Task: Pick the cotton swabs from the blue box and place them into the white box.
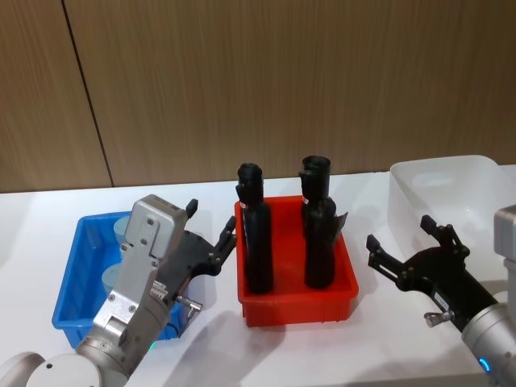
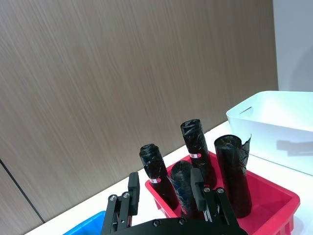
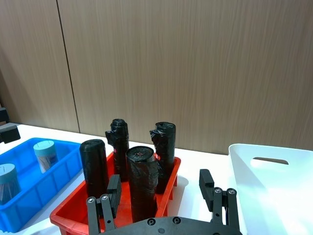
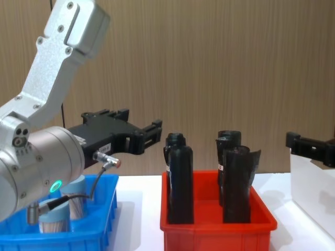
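Two swabs [image 3: 46,154] stand upright in the blue box [image 3: 55,180], long axis vertical, pale blue lids up and the sticks showing through the clear sides. In the right wrist view one sits toward the box's far side and the other nearer its outer end, apart from each other. In the head view their lids [image 1: 120,230] show past the left arm, which covers much of the box's right half. From the chest they [image 4: 51,215] stand low inside the blue walls.

The blue box [image 1: 69,282] lies at the left of the tabletop [image 1: 403,339]. The red bin [image 1: 298,311] is just beside it in the middle, and the white box [image 1: 405,201] is at the right, near the bin but apart from it. Rolls of black plastic bags stand upright in the red bin, taller than its walls.

The left tool [image 1: 211,222] hangs above the right side of the blue box, reaching forward and toward the red bin. Its fingers [image 2: 132,189] are spread and hold nothing. In the chest view it [image 4: 141,123] is well above the swabs, about level with the tops of the rolls.

The right tool [image 1: 401,234] hovers over the tabletop between the red bin and the white box, in front of the white box's near corner. Its fingers [image 3: 206,183] are spread too, with nothing between them. The handle cutout [image 3: 270,160] of the white box faces this wrist camera. A wood-panelled wall [image 1: 282,81] stands behind.
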Robot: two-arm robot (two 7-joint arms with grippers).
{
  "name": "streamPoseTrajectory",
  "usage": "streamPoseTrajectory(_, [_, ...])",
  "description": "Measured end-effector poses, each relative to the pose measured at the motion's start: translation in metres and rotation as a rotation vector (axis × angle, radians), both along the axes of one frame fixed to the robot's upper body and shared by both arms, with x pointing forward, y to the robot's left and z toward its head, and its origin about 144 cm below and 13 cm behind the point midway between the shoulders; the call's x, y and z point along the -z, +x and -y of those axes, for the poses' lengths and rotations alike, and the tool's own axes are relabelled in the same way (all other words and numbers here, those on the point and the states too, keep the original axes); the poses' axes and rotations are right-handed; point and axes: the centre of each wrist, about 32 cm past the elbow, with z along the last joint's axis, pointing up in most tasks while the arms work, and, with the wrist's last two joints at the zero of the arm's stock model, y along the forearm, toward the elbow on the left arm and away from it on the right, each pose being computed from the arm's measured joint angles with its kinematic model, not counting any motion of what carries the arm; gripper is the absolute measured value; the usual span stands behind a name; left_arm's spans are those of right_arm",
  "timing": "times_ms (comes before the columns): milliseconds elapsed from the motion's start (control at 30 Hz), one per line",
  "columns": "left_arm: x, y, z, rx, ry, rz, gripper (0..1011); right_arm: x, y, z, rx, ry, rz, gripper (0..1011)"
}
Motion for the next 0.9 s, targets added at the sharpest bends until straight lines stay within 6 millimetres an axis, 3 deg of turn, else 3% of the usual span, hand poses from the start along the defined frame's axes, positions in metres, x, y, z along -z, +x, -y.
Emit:
streamPoseTrajectory(467, [-0.0001, -0.0002, 0.0008, -0.006, 0.000, -0.002, 659, 0.0000, 0.0000, 0.0000, 0.000, 0.000, 0.000, 1003])
streamPoseTrajectory(900, [-0.0059, -0.0045, 0.0077, -0.124, 0.002, -0.035, 659, 0.0000, 0.0000, 0.0000, 0.000, 0.000, 0.000, 1003])
